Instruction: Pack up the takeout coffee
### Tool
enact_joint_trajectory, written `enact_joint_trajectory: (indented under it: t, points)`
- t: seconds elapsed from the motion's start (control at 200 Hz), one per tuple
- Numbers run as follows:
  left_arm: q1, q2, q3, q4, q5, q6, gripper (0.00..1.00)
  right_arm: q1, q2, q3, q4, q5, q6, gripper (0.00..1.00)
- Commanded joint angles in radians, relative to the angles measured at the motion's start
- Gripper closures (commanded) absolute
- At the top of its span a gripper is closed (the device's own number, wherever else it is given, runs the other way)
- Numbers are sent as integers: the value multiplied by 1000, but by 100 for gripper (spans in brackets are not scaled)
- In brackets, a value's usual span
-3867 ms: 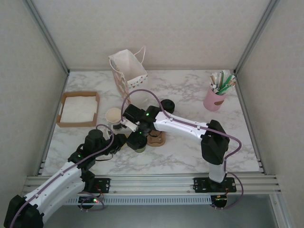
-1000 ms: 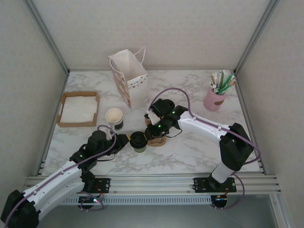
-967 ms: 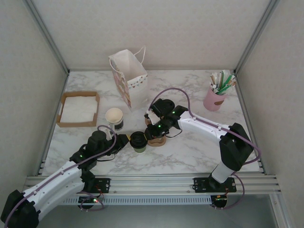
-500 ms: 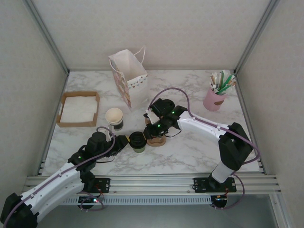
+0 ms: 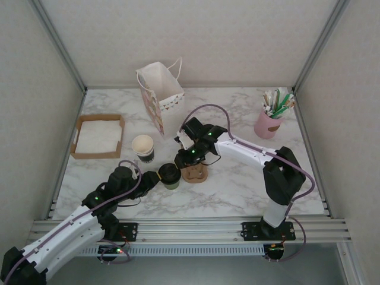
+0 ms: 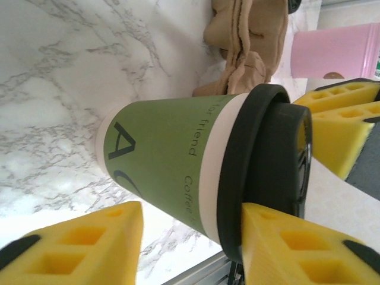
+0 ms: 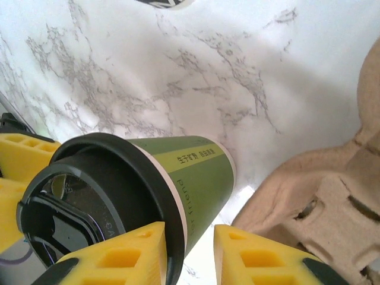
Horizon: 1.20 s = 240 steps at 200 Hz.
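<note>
The takeout coffee [image 5: 169, 176], an olive-green paper cup with a black lid, stands on the marble table just left of the brown carrier [image 5: 196, 173]. My left gripper [image 5: 156, 179] reaches it from the left and is open. In the left wrist view its yellow fingers [image 6: 89, 243] straddle the coffee [image 6: 166, 154]: one stands clear of the base, the other lies against the lid rim. My right gripper [image 5: 181, 155] hovers close over the lid from behind. In the right wrist view the right gripper [image 7: 189, 237] is a narrow gap apart above the coffee [image 7: 196, 172], pinching nothing.
A lidless stack of cups [image 5: 143, 147] stands behind the coffee. The white paper bag [image 5: 159, 95] is at the back. A cardboard napkin tray [image 5: 98, 136] lies at the left, and a pink holder with straws [image 5: 268, 123] stands at the back right.
My left jaws have spread apart at the cup. The cup has shifted slightly left, and the left gripper slightly toward the front. My right gripper has drawn slightly back and to the right.
</note>
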Motion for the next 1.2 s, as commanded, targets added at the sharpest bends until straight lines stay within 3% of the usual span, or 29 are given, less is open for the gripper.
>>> enact_joint_trajectory:
  t: [0.0, 0.451, 0.771, 0.916, 1.036, 1.167, 1.197]
  points:
    - [-13, -4, 25, -121, -12, 19, 49, -7, 53, 52, -43, 26, -36, 72]
    - [3, 14, 117, -165, -23, 62, 43, -49, 1, 93, -103, 74, -48, 62]
    - [5, 60, 199, -187, -20, 97, 44, -50, -148, -42, -81, 44, -1, 63]
    - [40, 59, 248, -268, -54, 149, 58, -50, -250, -161, -9, -41, 59, 74]
    - [90, 93, 237, -222, 1, 177, 71, -44, -310, -247, 80, -135, 127, 82]
    - [129, 154, 247, -171, 38, 222, 75, -31, -331, -294, 137, -155, 174, 100]
    - [139, 166, 250, -159, 48, 231, 75, -28, -331, -299, 148, -157, 181, 100]
